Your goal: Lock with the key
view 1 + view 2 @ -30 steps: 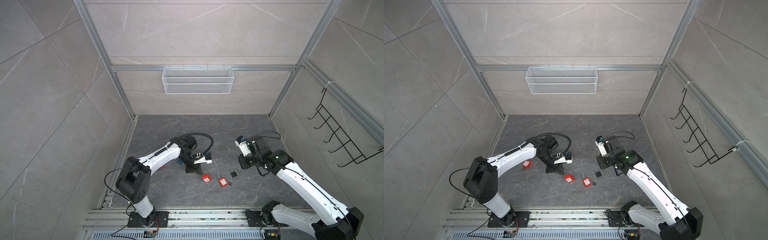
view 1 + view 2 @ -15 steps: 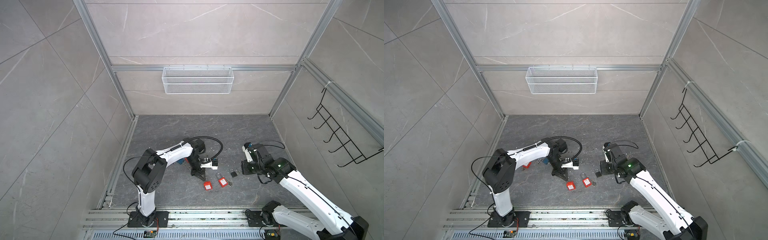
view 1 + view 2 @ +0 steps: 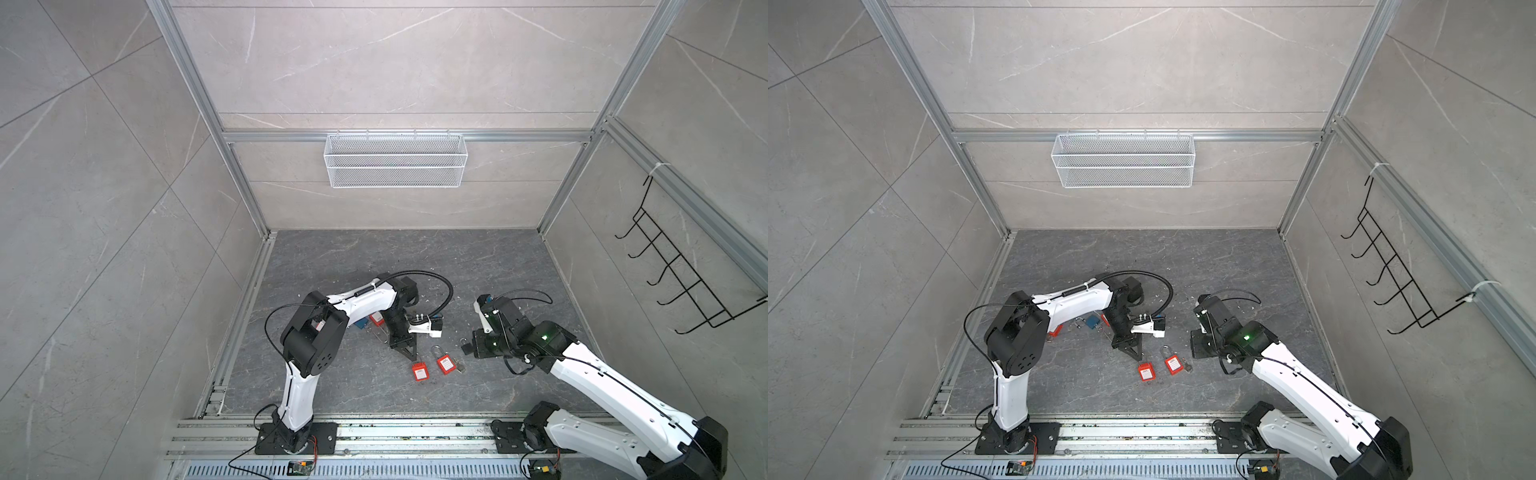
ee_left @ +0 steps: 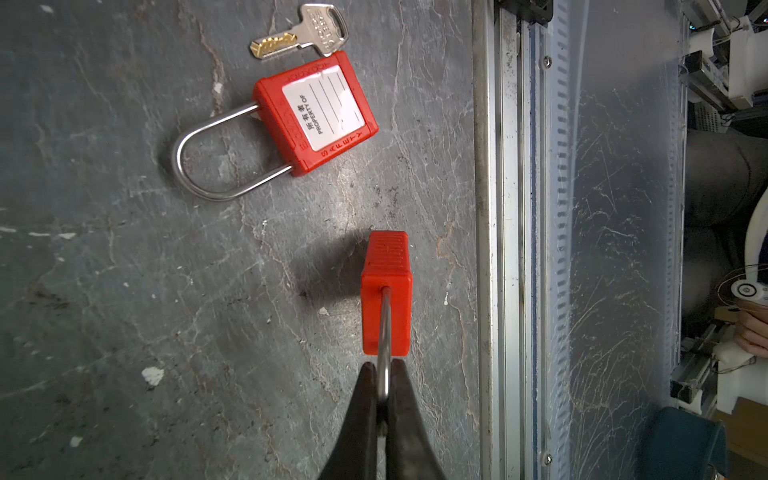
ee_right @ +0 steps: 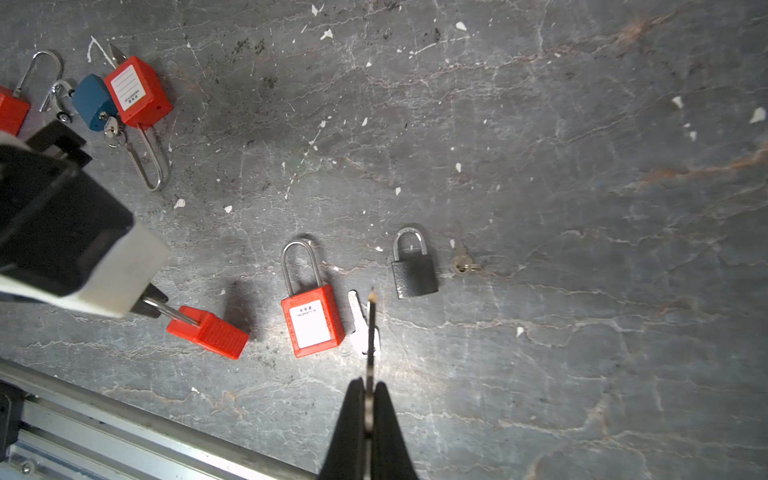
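The left gripper (image 4: 384, 371) is clamped on the steel shackle (image 4: 385, 332) of a red plastic padlock (image 4: 386, 291), which is turned on edge near the front edge of the grey stone worktop (image 4: 124, 332). The right gripper (image 5: 369, 390) pinches a thin silver key (image 5: 371, 309) edge-on. It is close to a second red padlock (image 5: 312, 328) lying flat beside a loose silver key (image 5: 359, 324).

Rear floor (image 3: 395, 257) open; padlock cluster (image 3: 1091, 322) (blue, red) blocks left side; loose padlock (image 3: 445, 365), key (image 4: 303, 33) mid-floor.
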Controlling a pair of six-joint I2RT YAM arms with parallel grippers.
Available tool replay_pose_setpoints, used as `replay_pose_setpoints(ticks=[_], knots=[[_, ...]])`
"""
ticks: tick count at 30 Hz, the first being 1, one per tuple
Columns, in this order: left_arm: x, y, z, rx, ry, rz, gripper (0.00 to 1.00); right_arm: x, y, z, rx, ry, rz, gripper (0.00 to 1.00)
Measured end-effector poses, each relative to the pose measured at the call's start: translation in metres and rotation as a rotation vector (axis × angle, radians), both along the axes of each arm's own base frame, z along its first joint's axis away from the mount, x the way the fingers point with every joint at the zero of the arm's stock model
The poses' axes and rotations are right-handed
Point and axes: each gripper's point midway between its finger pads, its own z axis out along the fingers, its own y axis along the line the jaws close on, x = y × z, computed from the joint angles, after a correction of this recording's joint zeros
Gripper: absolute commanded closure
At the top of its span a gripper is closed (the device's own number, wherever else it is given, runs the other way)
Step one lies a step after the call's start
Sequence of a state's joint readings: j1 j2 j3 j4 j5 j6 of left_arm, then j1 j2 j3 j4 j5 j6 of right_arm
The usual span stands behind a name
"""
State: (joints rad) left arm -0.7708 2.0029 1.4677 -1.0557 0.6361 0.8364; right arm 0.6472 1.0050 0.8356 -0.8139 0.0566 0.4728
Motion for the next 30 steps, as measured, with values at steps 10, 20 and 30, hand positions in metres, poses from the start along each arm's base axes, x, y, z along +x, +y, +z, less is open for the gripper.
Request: replay_pose_setpoints(ticks=[10, 20, 30], knots=[[0.012, -0.009, -0.020, 0.018, -0.001, 0.013, 0.85, -0.012, 0.018, -0.011, 0.062, 0.033, -0.025, 1.00], [0.030, -0.010, -0.034, 0.030, -0.063, 0.031, 0.66, -0.029, 0.037, -0.022, 0.083, 0.083, -0.001, 1.00], [0.074, 0.014, 0.000, -0.098, -0.148, 0.230, 0.59, -0.055, 0.069, -0.052, -0.011, 0.185, 0.115, 1.00]])
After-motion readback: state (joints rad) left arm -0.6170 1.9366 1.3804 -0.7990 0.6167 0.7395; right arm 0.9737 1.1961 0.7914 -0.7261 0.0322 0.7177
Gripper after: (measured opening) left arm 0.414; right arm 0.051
